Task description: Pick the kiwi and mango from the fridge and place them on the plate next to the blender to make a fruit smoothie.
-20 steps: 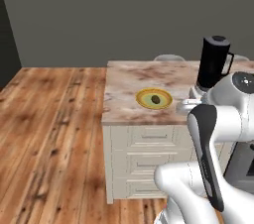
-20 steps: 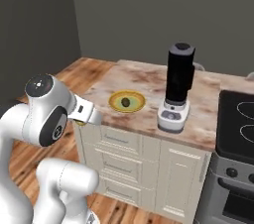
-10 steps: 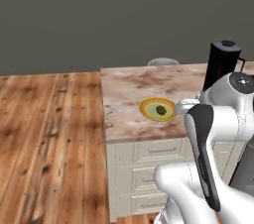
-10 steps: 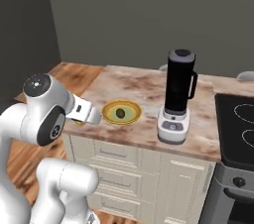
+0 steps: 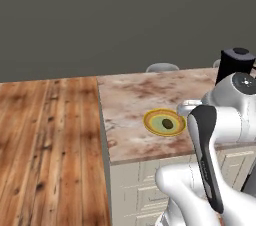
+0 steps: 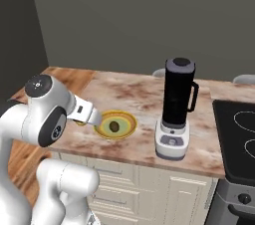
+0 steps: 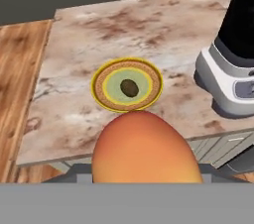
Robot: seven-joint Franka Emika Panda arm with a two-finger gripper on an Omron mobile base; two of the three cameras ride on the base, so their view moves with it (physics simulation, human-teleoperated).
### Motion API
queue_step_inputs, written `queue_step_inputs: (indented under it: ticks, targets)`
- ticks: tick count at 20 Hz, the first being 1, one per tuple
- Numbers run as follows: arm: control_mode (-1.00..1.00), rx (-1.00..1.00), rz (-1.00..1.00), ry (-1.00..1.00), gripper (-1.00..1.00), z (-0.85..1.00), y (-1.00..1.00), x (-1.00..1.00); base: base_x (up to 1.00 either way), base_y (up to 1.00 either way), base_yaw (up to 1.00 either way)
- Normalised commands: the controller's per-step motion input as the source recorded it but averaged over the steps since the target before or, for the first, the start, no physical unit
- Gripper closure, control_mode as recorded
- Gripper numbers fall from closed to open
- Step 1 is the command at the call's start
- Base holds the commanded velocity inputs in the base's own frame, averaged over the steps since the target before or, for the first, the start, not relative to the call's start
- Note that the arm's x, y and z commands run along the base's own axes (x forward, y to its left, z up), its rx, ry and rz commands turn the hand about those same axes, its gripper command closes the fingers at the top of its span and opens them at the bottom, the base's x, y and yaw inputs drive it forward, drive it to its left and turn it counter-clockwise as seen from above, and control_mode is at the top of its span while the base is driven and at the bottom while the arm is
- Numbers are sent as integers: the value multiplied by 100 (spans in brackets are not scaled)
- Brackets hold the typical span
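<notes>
On the plate (image 7: 105, 100), 1 kiwi (image 7: 129, 88), hand clamped on mango (image 7: 144, 149).

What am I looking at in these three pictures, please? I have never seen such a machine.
It is a white robot arm on a driving base, in a computer-drawn kitchen. Two pictures come from cameras on the base, behind the arm to its left and right. The third comes from a camera on the hand, looking along its fingers. On the marble counter stands a black blender. Beside it lies a yellow-rimmed plate with a small brown kiwi already on it. The big orange shape at the bottom of the hand picture is a mango, gripped in the hand and not yet over the plate.
</notes>
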Motion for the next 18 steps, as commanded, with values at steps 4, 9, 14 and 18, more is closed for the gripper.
queue_step_inputs:
  ticks: [4,9,14,18]
  targets:
    - [-100,-1,-2,25,100,-46,0,74,0,0,0]
    - [-100,-1,0,28,100,-57,-10,70,0,0,0]
    - [-100,0,0,21,100,-44,-20,61,0,0,0]
    - [-100,0,0,15,100,-39,-4,49,0,0,0]
